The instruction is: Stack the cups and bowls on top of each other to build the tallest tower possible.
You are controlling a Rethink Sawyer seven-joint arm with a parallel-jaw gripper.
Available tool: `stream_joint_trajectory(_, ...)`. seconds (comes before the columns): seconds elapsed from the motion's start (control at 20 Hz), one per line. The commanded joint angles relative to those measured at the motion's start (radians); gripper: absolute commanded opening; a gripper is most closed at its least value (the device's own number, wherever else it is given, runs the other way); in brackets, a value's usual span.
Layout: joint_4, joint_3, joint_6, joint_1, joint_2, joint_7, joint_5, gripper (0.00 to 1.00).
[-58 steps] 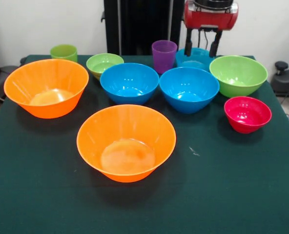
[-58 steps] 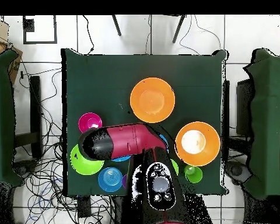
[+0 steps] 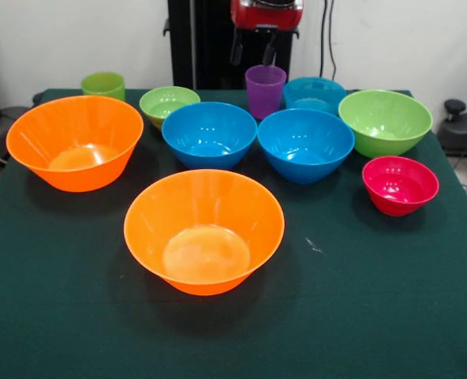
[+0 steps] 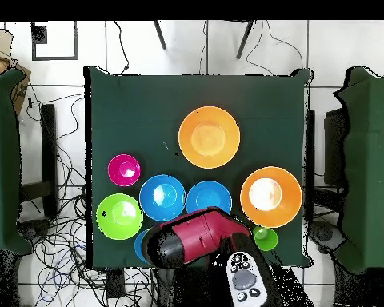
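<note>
Above the purple cup (image 3: 265, 91), at the table's far edge, the gripper (image 3: 254, 49) hangs with fingers apart, holding nothing. Nothing is stacked yet. That cup looks light, stiff and slick; I'd pinch its rim wall, squarely, so it can't squirt out.

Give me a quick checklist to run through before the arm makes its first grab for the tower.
1. Gripper above the translucent purple plastic cup: ok; it hangs just over the rim.
2. Jaws open: ok; they stand apart.
3. Purple cup upright: ok.
4. Near large orange plastic bowl alone, usable as base: ok.
5. Tower begun: not ok; nothing is stacked.
6. Light green plastic cup reachable: cannot tell.
</note>
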Motion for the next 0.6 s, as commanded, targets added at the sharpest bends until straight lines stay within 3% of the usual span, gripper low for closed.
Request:
stream_joint_trajectory(0.05, 0.040, 0.022, -0.129, -0.012, 0.097, 0.010, -0.093, 1.00)
stream_joint_trajectory(0.6, 0.050, -0.001, -0.151, 0.009, 0.105, 0.030, -0.102, 1.00)
